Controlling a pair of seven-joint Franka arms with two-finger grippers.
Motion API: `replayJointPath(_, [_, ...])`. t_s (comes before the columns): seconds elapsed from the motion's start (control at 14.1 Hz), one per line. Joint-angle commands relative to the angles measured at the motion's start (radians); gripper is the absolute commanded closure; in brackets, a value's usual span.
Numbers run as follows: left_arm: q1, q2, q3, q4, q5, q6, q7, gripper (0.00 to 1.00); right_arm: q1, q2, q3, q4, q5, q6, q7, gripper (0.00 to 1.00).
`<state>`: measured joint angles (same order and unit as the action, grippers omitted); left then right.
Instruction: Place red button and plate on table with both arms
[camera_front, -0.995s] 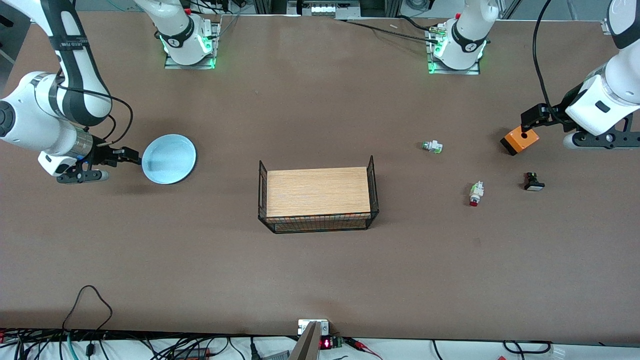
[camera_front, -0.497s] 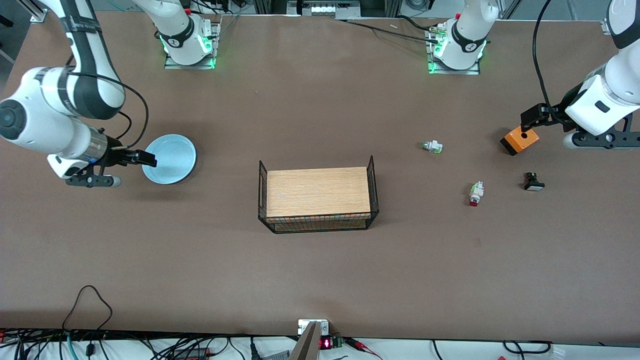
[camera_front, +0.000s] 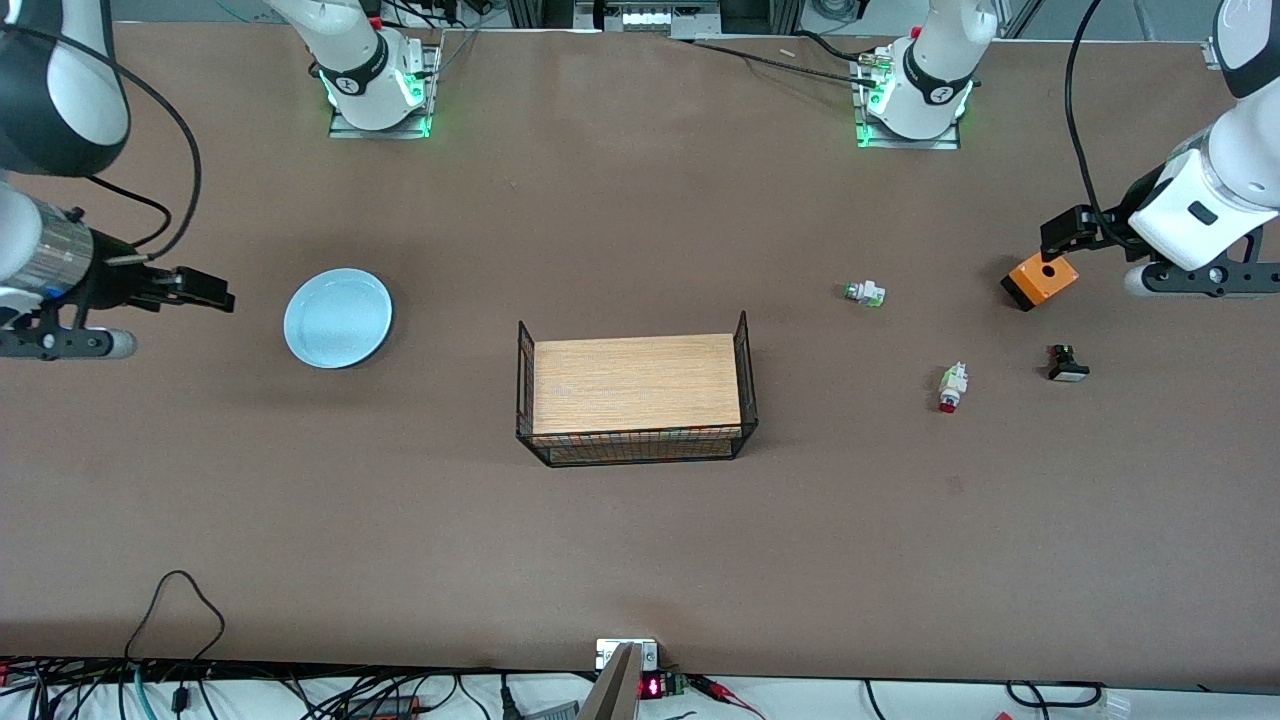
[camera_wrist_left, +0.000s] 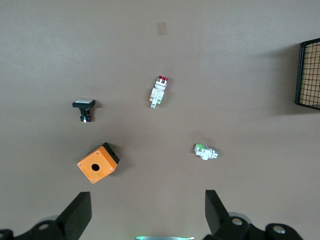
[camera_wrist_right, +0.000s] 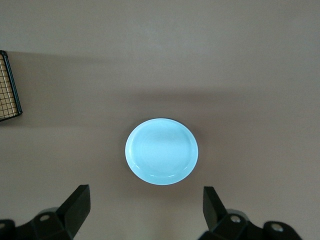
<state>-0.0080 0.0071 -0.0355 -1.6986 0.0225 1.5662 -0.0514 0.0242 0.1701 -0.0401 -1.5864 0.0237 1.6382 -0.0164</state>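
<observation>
The pale blue plate (camera_front: 338, 318) lies flat on the brown table (camera_front: 640, 560), toward the right arm's end; it also fills the middle of the right wrist view as the plate (camera_wrist_right: 161, 151). My right gripper (camera_front: 205, 290) hangs open and empty beside the plate, clear of its rim, seen as the right gripper (camera_wrist_right: 145, 197). The red button (camera_front: 952, 387) lies on its side toward the left arm's end, also visible as the red button (camera_wrist_left: 159, 91). My left gripper (camera_front: 1065, 232) waits open and empty, up over the table near an orange box (camera_front: 1040, 280); its wrist view shows the left gripper (camera_wrist_left: 148, 205).
A black wire rack with a wooden top (camera_front: 635, 398) stands mid-table. Near the red button lie a white part with a green tip (camera_front: 864, 292) and a black part with a white cap (camera_front: 1067, 364). Cables run along the front edge.
My right gripper has pulled back from the plate's rim toward the right arm's end and risen. The plate stays where it was. The left arm has not moved.
</observation>
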Motion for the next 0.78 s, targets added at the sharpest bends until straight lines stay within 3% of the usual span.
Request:
replayJointPath(0.0, [0.008,-0.001,-0.006,0.014,-0.006,-0.02,0.025,0.0,0.014,0.014,-0.004,0.121,-0.057,-0.104,0.003,0.0])
replayJointPath(0.14, [0.008,-0.001,-0.007,0.014,-0.007,-0.021,0.025,0.0,0.011,0.014,-0.006,0.196,-0.079,-0.176,0.018,0.0])
replayJointPath(0.36, [0.009,-0.001,-0.006,0.014,-0.007,-0.023,0.025,0.0,-0.001,-0.007,-0.01,0.172,-0.071,-0.158,0.006,0.0])
replayJointPath(0.43, [0.008,-0.001,-0.006,0.014,-0.007,-0.023,0.025,0.0,0.003,-0.024,-0.01,0.133,-0.068,-0.12,0.007,0.0])
replayJointPath(0.64, [0.008,-0.001,-0.007,0.014,-0.007,-0.023,0.025,0.0,0.002,-0.168,-0.01,-0.131,-0.067,0.061,0.009,0.0])
replayJointPath(0.71, [0.009,-0.001,-0.006,0.014,-0.007,-0.021,0.025,0.0,-0.001,-0.17,-0.01,-0.133,-0.067,0.051,0.015,0.0])
